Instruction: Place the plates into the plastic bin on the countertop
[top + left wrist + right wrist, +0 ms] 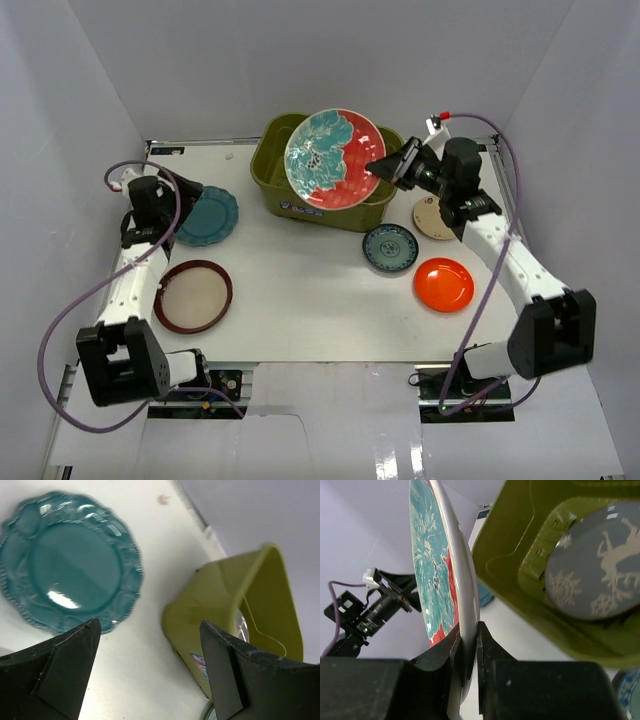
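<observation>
Around: a teal scalloped plate (208, 215) lay far left on the countertop (300, 290), with a dark-red-rimmed cream plate (193, 296) nearer. A small teal patterned plate (390, 247) and a plain orange plate (444, 284) lay on the right.
In the way: a grey deer plate (600, 580) lay flat on the floor of the plastic bin (330, 212).
Floral plate (333, 158): it was tilted up on edge over the bin, at the far middle.
Right gripper (468, 650): it was clamped on the floral plate's rim, at the plate's right edge.
Left gripper (150, 630): its jaws stood wide apart and held nothing, above the scalloped plate's left edge.
Hidden: a small beige plate (433, 218) was partly covered by the right arm, and the floral plate hid most of the bin's inside from above.
</observation>
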`<action>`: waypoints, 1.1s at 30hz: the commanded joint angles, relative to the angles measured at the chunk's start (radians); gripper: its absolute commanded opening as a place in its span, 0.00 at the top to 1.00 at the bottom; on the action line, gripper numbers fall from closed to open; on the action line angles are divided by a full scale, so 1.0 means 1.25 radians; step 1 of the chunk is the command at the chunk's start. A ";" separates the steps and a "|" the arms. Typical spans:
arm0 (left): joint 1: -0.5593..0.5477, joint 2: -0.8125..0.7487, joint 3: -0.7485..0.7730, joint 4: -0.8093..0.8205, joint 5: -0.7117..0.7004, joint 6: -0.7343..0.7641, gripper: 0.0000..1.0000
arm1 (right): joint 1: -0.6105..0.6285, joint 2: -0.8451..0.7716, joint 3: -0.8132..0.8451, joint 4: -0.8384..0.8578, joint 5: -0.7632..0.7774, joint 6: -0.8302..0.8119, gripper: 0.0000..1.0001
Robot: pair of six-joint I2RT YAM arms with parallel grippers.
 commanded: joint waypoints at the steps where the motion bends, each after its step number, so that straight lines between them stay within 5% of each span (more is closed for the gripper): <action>1: 0.105 0.065 0.008 -0.011 0.204 -0.054 0.10 | -0.013 0.108 0.182 0.115 -0.021 -0.001 0.92; 3: 0.179 0.111 0.007 -0.007 0.234 -0.058 0.11 | -0.027 0.212 0.283 0.093 -0.012 -0.015 0.92; 13: 0.240 0.209 0.054 -0.075 0.162 0.037 0.12 | -0.051 0.503 0.479 0.084 -0.062 -0.026 0.92; 25: 0.275 0.389 0.060 0.000 0.214 0.130 0.15 | -0.048 0.620 0.502 0.051 -0.058 -0.047 0.86; 27: 0.277 0.413 0.065 0.022 0.213 0.144 0.15 | -0.048 0.625 0.490 0.033 -0.055 -0.058 0.76; 31: 0.280 0.467 0.070 0.053 0.228 0.160 0.16 | -0.042 0.609 0.472 -0.009 -0.022 -0.099 0.34; 33: 0.281 0.475 0.060 0.082 0.239 0.157 0.18 | -0.038 0.603 0.488 -0.063 0.005 -0.142 0.24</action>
